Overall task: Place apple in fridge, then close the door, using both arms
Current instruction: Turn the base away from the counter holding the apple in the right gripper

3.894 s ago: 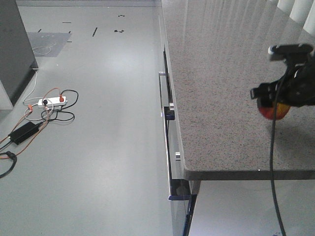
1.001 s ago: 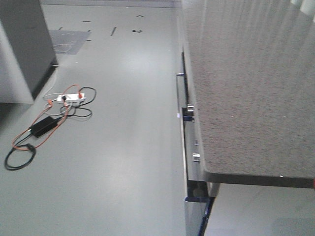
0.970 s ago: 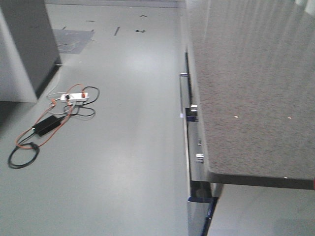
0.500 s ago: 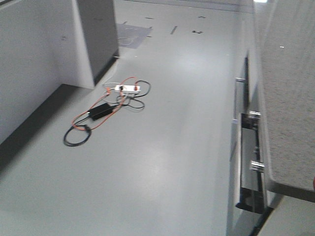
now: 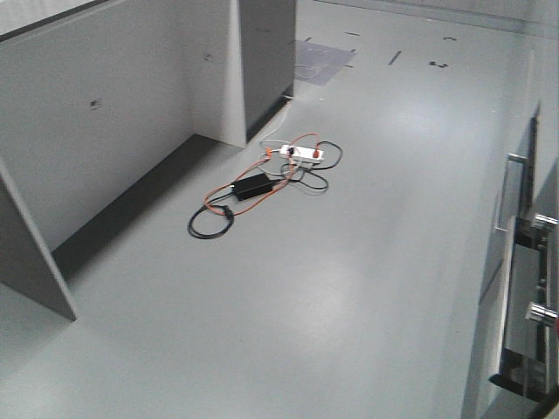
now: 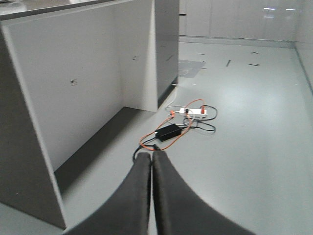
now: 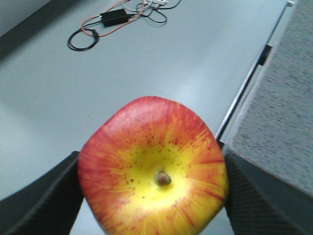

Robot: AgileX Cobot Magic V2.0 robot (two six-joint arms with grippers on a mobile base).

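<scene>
Grey glossy floor (image 5: 367, 288) is taking up most of every view. On the left gripper (image 6: 151, 155) I'm seeing the fingers (image 6: 139, 196) pressing flat against each other. Just past those fingertips a black power brick (image 6: 168, 131) is lying among orange and black cables (image 6: 146, 142), with a white power strip (image 6: 193, 111) sitting further beyond. Off to the left of the fingers, white panels (image 6: 83, 88) are standing on the floor, a dark grey face (image 6: 166, 49) showing on the far one. On the right gripper (image 7: 152, 196) the fingers (image 7: 41, 203) are pinching the apple (image 7: 152, 166) from both sides. It's hanging above the floor, dimple facing the wrist camera. Beyond the right-hand finger the speckled counter (image 7: 279, 98) is running away from me, and the cables are lying far ahead of the left-hand one. Front camera is picking up drawer handles (image 5: 504, 188) along its right edge.
</scene>
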